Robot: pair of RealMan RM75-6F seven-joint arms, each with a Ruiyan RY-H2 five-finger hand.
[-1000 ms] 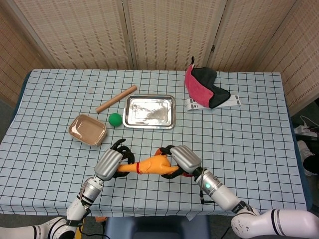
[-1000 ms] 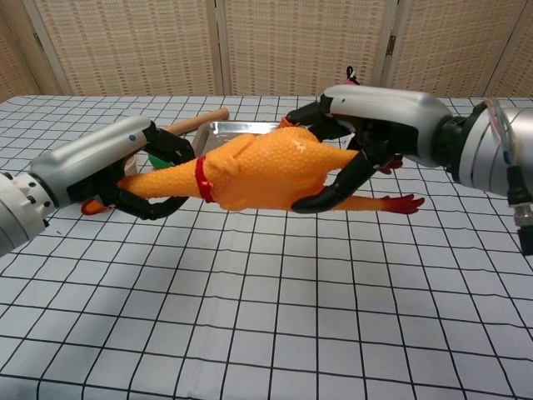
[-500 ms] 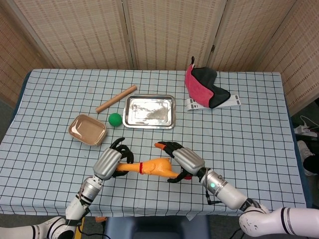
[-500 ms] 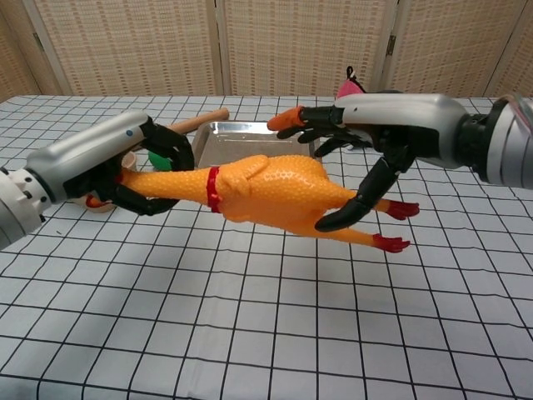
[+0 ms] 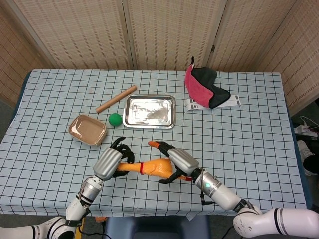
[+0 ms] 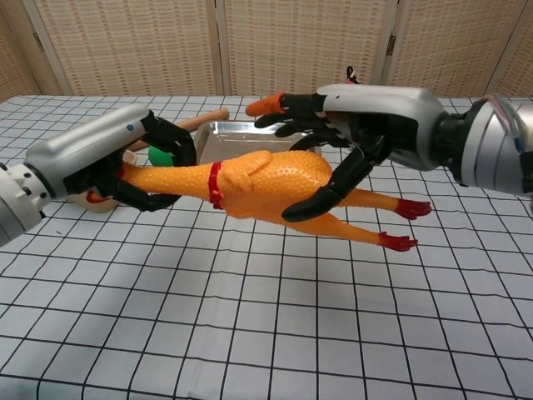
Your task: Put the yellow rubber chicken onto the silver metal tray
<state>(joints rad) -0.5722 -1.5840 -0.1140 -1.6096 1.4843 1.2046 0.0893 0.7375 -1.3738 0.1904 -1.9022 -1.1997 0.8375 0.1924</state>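
The yellow rubber chicken (image 5: pixel 153 167) (image 6: pixel 266 179), with a red band on its neck, hangs lengthwise above the table's near edge. My left hand (image 5: pixel 112 162) (image 6: pixel 112 158) grips its neck and head end. Over the body my right hand (image 5: pixel 179 160) (image 6: pixel 366 125) has its fingers spread straight out, and only the thumb lies against the chicken's underside. The red feet (image 6: pixel 404 225) trail to the right. The silver metal tray (image 5: pixel 130 119) (image 6: pixel 218 132) lies bare beyond the chicken, toward the table's middle.
A green ball (image 5: pixel 115 119), a brown bowl (image 5: pixel 87 130) and a wooden rolling pin (image 5: pixel 116 98) lie left of the tray. A red and black cloth (image 5: pixel 204 87) on a white holder (image 5: pixel 222 103) sits at the back right.
My right hand has loosened from the chicken's body, spread its fingers and shifted left along it. The chicken's legs have sagged lower. The left hand keeps its grip.
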